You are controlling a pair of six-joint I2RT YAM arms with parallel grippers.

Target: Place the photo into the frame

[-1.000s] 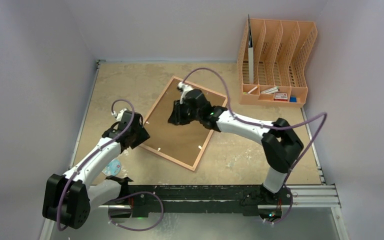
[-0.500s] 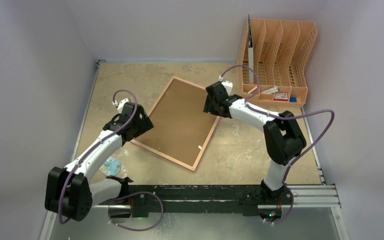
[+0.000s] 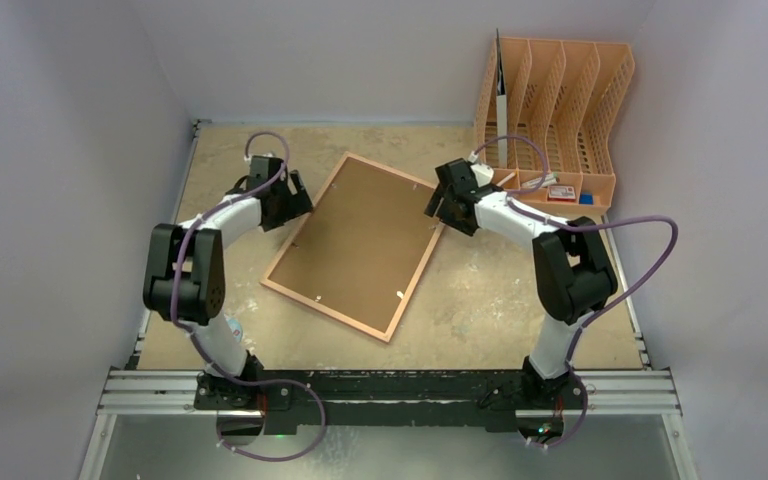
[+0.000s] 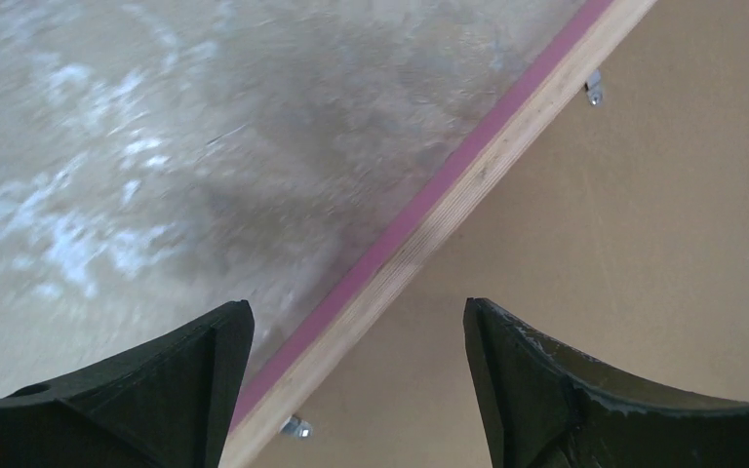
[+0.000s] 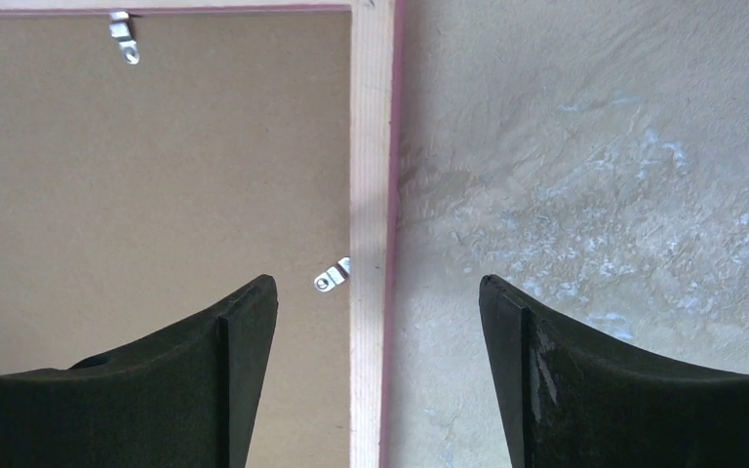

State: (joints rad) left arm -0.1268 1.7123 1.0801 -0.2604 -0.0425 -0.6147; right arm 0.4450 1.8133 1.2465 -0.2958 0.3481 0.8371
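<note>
**Operator:** Left gripper (image 4: 356,314) is standing wide open and holding nothing; its fingers are straddling the frame's left long rail. Right gripper (image 5: 378,285) is doing the same at the right long rail: wide open, empty.

**Reviewer:** Where are the task items lying?

**Operator:** The table (image 3: 480,300) is carrying the frame (image 3: 326,311) face down at its middle, turned on a diagonal, wood back upward. The brown backing board (image 3: 355,245) is filling the opening, so the photo is not showing in any view. I cannot tell whether it is lying beneath.

**Reviewer:** What are you judging the step to be?

**Operator:** I am reading it as taking the frame by both long rails, to lift or turn it. To do that well, I am planning to lower both grippers evenly. One finger is going outside each rail and one over the board, and I am closing on the wood only. I am also keeping clear of the small metal tabs (image 5: 332,279). One is sitting just beside the right rail between my right fingers, so I am considering shifting along the rail first.

**Reviewer:** Clearances?

**Operator:** The pink edge is lying flat on the table, so the outer fingers are getting little to hook under. Bare table is lying open on the left and near sides. The orange file rack (image 3: 555,120) is standing near the right arm at the far right corner, and in my judgement that is limiting swing there.
</note>
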